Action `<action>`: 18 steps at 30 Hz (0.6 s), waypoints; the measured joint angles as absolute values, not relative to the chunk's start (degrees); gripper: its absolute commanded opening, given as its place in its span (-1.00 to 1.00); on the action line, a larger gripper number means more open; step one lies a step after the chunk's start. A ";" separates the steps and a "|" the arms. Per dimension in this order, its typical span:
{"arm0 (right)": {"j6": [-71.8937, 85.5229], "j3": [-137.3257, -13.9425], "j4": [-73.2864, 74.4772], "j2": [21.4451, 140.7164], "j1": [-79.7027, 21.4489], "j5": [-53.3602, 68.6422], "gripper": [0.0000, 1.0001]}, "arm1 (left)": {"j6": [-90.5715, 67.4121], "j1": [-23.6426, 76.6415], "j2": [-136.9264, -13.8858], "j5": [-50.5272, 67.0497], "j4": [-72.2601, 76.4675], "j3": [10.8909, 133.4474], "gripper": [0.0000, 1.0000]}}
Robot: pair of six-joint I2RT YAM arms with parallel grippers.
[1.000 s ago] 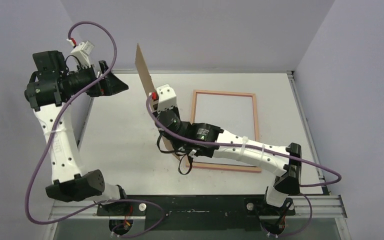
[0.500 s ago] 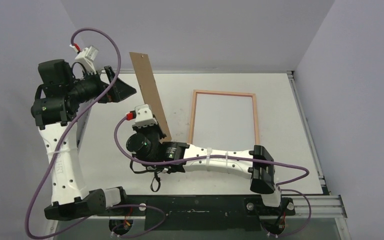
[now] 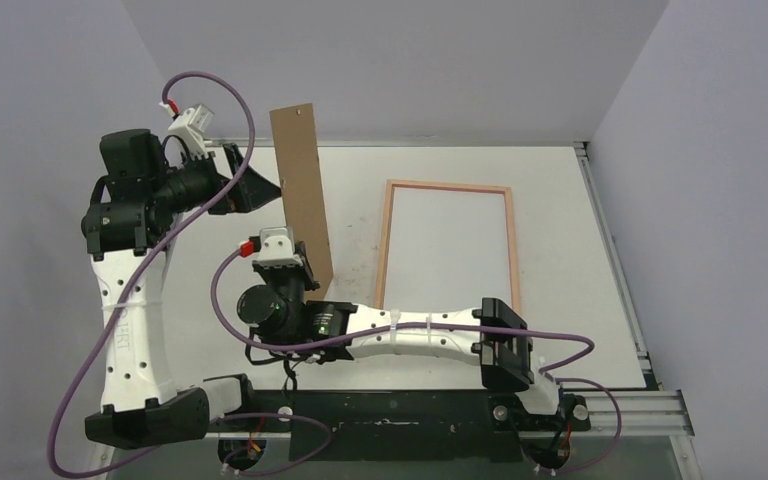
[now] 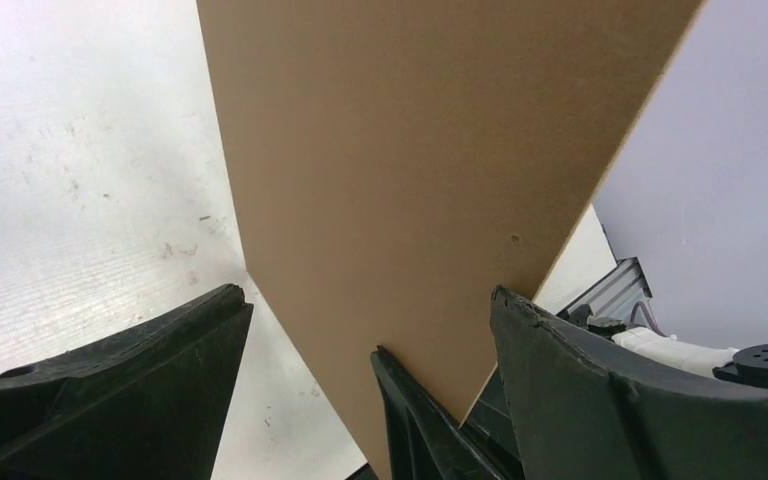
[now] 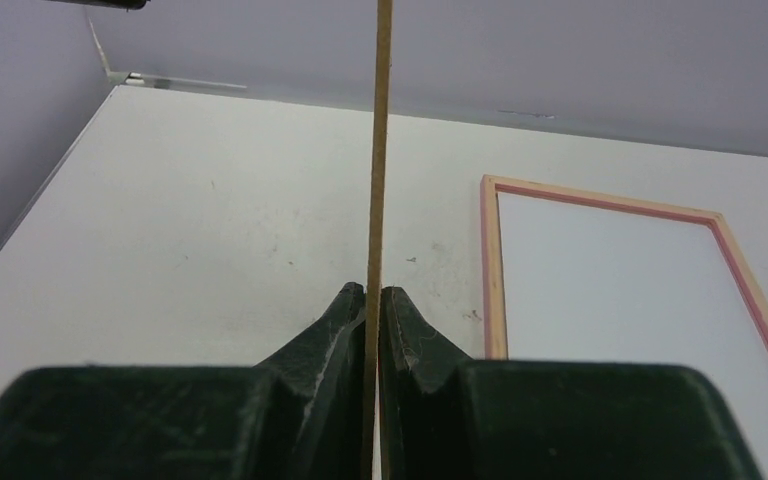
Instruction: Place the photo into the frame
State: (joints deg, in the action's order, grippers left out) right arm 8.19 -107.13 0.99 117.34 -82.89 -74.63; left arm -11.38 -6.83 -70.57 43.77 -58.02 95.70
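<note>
The frame (image 3: 384,240) lies flat on the table (image 3: 210,250), out to the right of the right gripper (image 3: 316,282) and well apart from it. Its long rails run away toward the far wall, and its near short edge is hidden under the right forearm in the top view. Inside the pink border the panel shows plain white, and I cannot tell what that panel is. The right gripper (image 5: 373,300) is clamped hard on the lower edge of the backing board (image 3: 302,180), and from its wrist the board (image 5: 381,150) is just a thin brown line rising straight up between the fingers. A strip of bare table separates that line from the frame's left rail (image 5: 493,270). The left gripper (image 3: 260,187) comes in from the board's left, high up near its top edge, with its jaws spread wide and gripping nothing. Its wrist view has the brown face (image 4: 400,200) filling the space ahead of the left gripper (image 4: 365,300), and I cannot tell whether the tips touch the board. Left of the board, open white table runs out to the side wall.
</note>
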 measured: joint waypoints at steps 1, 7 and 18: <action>8.03 -106.80 -0.19 117.34 -83.02 -74.85 -0.89 | -11.70 -6.85 -70.08 43.97 -57.21 95.39 0.77; 7.88 -105.73 -3.27 117.36 -83.40 -75.96 -0.89 | -13.72 -7.14 -68.07 45.67 -53.28 94.72 0.83; 7.38 -100.92 -7.92 115.79 -84.09 -76.42 -0.89 | -16.58 -11.94 -67.96 48.66 -50.04 102.41 0.94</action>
State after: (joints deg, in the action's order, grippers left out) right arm 7.38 -100.92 -7.92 115.79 -84.09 -76.42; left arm -16.58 -11.94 -67.96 48.66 -50.04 102.41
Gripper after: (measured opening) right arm 0.073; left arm 0.978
